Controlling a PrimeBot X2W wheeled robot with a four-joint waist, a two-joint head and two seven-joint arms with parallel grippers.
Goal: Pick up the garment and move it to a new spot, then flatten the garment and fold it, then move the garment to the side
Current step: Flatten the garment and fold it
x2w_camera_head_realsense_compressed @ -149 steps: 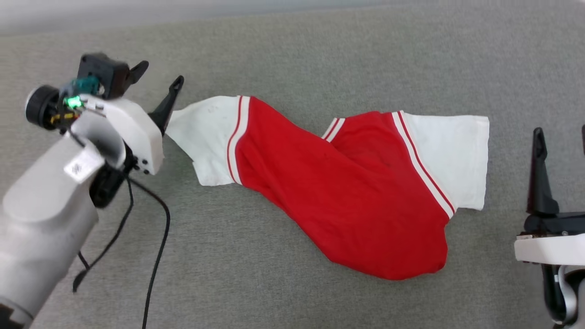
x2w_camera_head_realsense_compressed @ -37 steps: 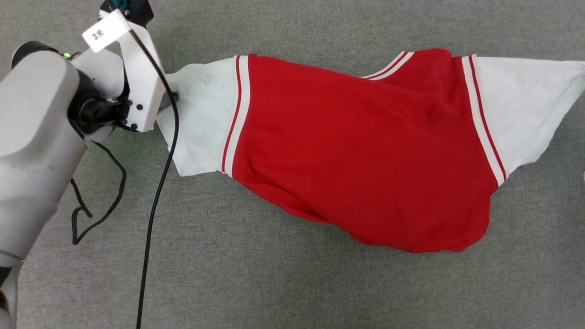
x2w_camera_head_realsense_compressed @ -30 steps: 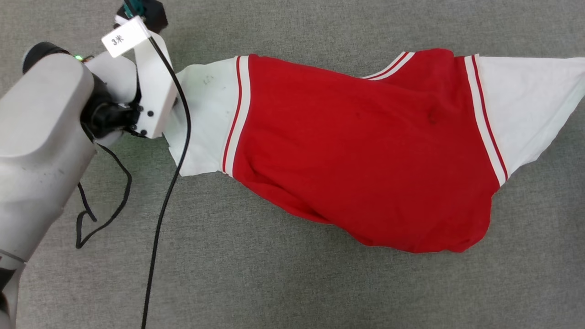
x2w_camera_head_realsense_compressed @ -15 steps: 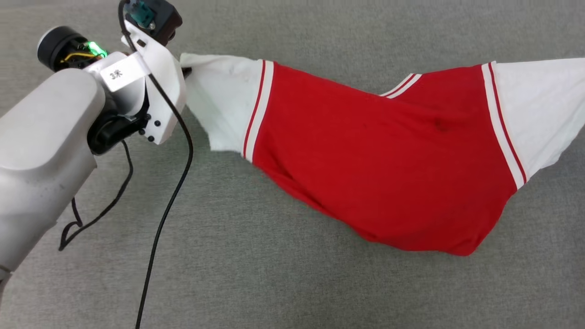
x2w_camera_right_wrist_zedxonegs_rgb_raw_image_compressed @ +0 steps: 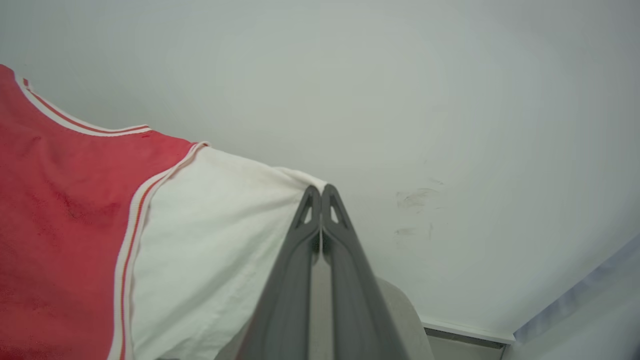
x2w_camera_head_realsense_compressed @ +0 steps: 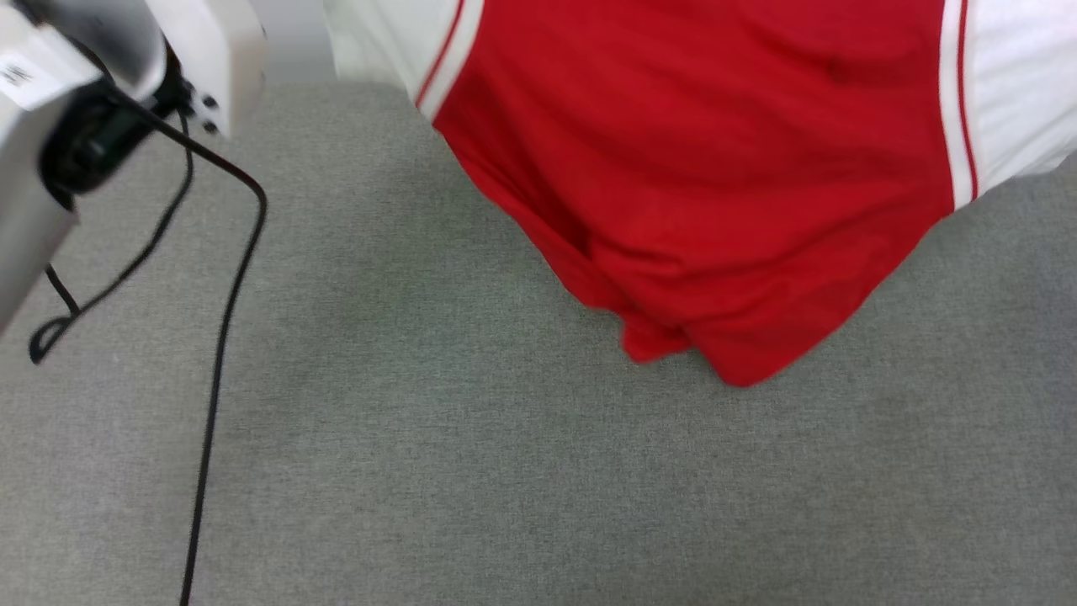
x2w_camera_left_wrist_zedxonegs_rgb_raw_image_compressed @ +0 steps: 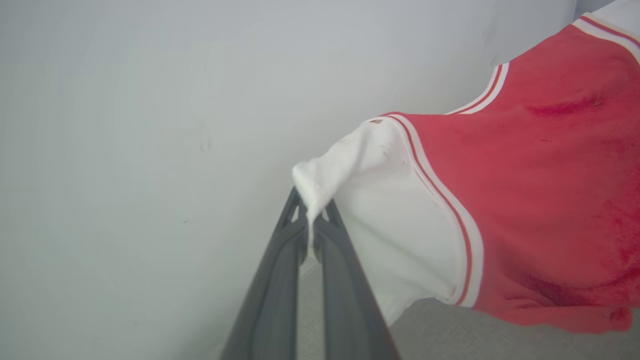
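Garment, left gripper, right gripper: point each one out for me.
garment [x2w_camera_head_realsense_compressed: 690, 168], head view, red body panel.
left gripper [x2w_camera_left_wrist_zedxonegs_rgb_raw_image_compressed: 311, 212], left wrist view, between fingertips pinching a white sleeve.
right gripper [x2w_camera_right_wrist_zedxonegs_rgb_raw_image_compressed: 320, 192], right wrist view, between fingertips shut on the other sleeve.

- The worktop below me is covered in a flat grey woven cloth, and the light on it is soft and even.
- Beyond its far edge I face a plain, pale grey wall, smooth and matt.
- On my right side that wall carries a few faint dark scuff marks.
- Low down there, a white skirting strip runs along the foot of the wall.
- A bluish-grey surface meets the strip in the corner; I can't tell what it is.
- The worktop's corner looks rounded on that side.
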